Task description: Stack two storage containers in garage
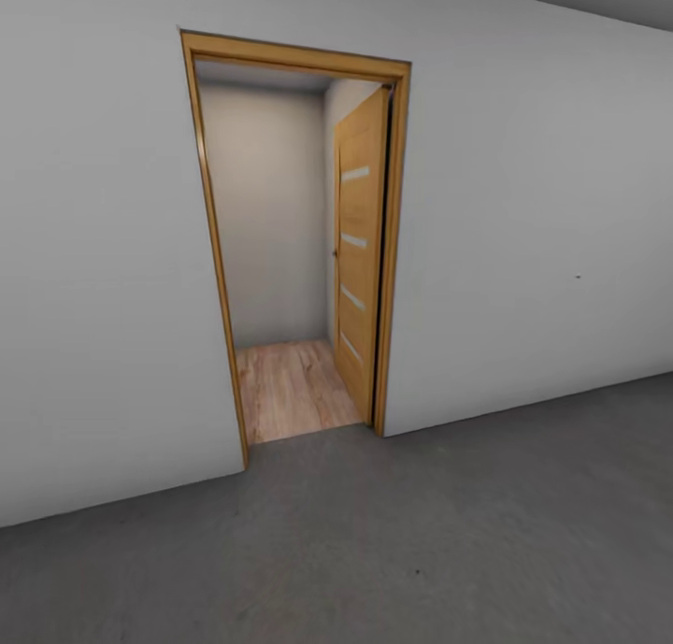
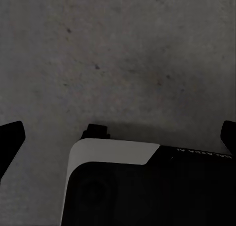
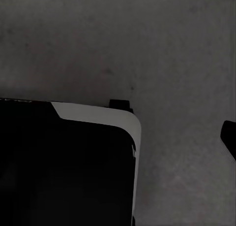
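Note:
The two storage containers are out of view. I am in the garage, on its dark grey concrete floor [image 1: 421, 532], facing a pale grey wall [image 1: 542, 233]. My left gripper [image 2: 118, 137] hangs open over the floor [image 2: 123, 53]. Its dark fingertips [image 2: 10, 140] sit wide apart at the picture's edges, with nothing held between them. Of my right gripper [image 3: 120, 137], one dark fingertip [image 3: 228, 137] shows far out at the edge, so it is open and holds nothing.
A wood-framed doorway [image 1: 210, 251] opens in the wall ahead, its wooden door [image 1: 360, 251] swung inward on the right side. Light wood plank flooring [image 1: 294, 387] lies beyond it. My black and white base [image 2: 147, 186] [image 3: 64, 167] sits under both grippers.

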`<state>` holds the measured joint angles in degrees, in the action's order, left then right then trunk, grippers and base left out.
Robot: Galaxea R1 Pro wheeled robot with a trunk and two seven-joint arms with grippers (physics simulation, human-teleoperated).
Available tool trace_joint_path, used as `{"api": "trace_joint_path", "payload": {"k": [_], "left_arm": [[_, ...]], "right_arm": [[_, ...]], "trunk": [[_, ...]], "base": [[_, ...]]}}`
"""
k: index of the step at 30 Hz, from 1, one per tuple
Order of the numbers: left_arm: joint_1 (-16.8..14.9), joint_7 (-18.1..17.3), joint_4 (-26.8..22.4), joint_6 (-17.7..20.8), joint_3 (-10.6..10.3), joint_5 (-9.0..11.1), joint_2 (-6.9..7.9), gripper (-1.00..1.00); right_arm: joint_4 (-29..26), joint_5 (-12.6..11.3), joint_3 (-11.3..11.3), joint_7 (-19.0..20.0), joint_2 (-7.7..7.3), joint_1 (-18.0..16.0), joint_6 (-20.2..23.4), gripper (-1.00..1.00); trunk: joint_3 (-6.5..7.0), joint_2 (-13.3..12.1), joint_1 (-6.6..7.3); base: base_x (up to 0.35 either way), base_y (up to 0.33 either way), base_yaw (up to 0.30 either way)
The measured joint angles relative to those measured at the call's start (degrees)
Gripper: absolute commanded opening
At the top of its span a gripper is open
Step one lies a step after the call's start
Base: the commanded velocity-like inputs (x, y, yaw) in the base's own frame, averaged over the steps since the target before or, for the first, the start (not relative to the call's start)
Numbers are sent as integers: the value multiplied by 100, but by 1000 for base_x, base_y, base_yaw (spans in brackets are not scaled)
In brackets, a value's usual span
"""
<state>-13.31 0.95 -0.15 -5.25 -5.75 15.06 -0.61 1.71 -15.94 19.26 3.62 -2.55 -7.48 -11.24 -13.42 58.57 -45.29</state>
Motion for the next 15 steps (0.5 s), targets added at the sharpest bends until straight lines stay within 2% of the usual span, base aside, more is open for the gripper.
{"api": "trace_joint_path", "payload": {"k": [15], "left_arm": [[0,0,0,5,0,0,1,100]], "right_arm": [[-4,5,-2,-1,8,0,-20,100]], "trunk": [[0,0,0]], "base": [[322,0,0]]}}
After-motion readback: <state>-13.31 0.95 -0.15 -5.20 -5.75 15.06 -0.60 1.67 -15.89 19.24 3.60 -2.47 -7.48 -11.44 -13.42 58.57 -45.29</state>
